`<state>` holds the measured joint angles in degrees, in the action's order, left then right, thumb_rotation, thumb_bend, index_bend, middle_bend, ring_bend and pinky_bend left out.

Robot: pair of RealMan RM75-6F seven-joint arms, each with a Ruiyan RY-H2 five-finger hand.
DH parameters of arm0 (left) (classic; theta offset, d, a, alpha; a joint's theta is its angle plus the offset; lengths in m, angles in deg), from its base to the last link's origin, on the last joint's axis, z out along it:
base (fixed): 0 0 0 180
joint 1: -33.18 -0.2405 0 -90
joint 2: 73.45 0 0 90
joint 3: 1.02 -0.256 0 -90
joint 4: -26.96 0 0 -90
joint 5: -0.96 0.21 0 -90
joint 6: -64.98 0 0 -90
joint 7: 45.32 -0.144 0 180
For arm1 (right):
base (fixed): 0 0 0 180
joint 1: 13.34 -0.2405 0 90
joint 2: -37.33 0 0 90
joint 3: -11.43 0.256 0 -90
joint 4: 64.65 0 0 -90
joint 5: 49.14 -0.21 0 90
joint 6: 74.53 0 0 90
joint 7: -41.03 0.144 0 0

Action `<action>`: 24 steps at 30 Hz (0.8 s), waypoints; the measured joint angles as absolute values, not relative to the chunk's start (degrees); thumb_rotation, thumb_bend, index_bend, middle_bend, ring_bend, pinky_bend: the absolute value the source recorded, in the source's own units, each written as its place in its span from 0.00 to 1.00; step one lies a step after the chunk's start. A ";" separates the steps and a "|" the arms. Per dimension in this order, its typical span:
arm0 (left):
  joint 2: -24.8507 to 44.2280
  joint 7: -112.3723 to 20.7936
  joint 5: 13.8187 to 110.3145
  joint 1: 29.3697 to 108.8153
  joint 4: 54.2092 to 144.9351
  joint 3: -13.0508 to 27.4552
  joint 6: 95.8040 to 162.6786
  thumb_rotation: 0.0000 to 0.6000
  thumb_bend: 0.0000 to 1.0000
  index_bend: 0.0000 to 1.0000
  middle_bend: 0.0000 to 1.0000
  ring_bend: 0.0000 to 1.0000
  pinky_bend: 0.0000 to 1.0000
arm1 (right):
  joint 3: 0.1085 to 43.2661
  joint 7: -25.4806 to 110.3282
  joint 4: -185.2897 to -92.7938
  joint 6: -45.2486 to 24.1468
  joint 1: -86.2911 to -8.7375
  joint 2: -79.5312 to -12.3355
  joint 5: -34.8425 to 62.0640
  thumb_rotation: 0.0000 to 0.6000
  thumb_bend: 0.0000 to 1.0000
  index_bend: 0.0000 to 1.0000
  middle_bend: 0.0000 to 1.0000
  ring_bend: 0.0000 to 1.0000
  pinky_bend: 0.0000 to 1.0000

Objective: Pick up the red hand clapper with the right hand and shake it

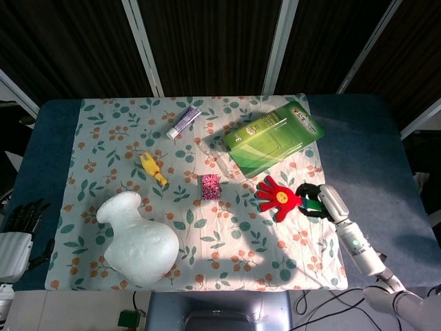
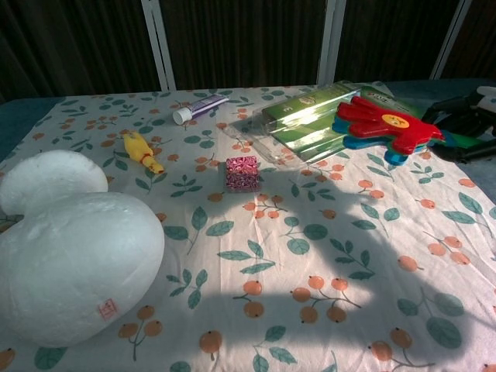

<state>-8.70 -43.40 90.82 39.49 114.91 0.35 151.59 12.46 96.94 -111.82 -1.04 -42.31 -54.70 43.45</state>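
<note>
The red hand clapper [image 1: 278,196] is in the air over the right side of the floral cloth, its palm with a yellow face turned up. In the chest view the red hand clapper [image 2: 384,122] hangs in front of the green box, blue and green layers under the red one. My right hand [image 1: 313,200] grips its green handle; from the chest camera my right hand [image 2: 463,125] is at the right edge, dark fingers wrapped round the handle. My left hand [image 1: 17,227] rests off the table at the far left, fingers spread, holding nothing.
A big white foam vase [image 1: 138,238] lies at the front left. A pink cube [image 1: 210,183], a yellow toy [image 1: 152,167], a purple tube [image 1: 183,122] and a green boxed pack [image 1: 272,136] lie on the cloth [image 1: 172,148].
</note>
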 measured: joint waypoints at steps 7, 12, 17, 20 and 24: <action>-8.65 -43.33 90.83 39.36 114.80 0.25 151.70 1.00 0.44 0.00 0.00 0.00 0.07 | 9.55 90.74 -115.43 -5.99 -43.09 -51.14 44.18 1.00 0.54 0.82 0.87 1.00 1.00; -8.69 -43.60 90.62 39.52 114.97 0.46 151.55 1.00 0.44 0.00 0.00 0.00 0.07 | 10.39 91.97 -116.92 -1.94 -42.61 -50.50 44.58 1.00 0.54 0.82 0.87 1.00 1.00; -8.51 -43.71 90.91 39.25 114.78 0.15 151.85 1.00 0.44 0.00 0.00 0.00 0.07 | 15.08 97.72 -116.92 10.32 -40.42 -52.67 42.90 1.00 0.54 0.82 0.87 1.00 1.00; -8.63 -43.67 90.80 39.36 114.89 0.24 151.68 1.00 0.44 0.00 0.00 0.00 0.07 | 17.85 102.55 -116.16 15.86 -39.41 -54.26 41.39 1.00 0.54 0.82 0.87 1.00 1.00; -8.68 -43.78 90.78 39.42 115.05 0.28 151.63 1.00 0.44 0.00 0.00 0.00 0.07 | 18.08 104.29 -114.50 15.46 -38.96 -55.34 41.16 1.00 0.54 0.82 0.87 1.00 1.00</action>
<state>-8.68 -43.78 90.78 39.42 115.05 0.28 151.63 18.08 104.29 -114.50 15.46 -38.96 -55.34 41.16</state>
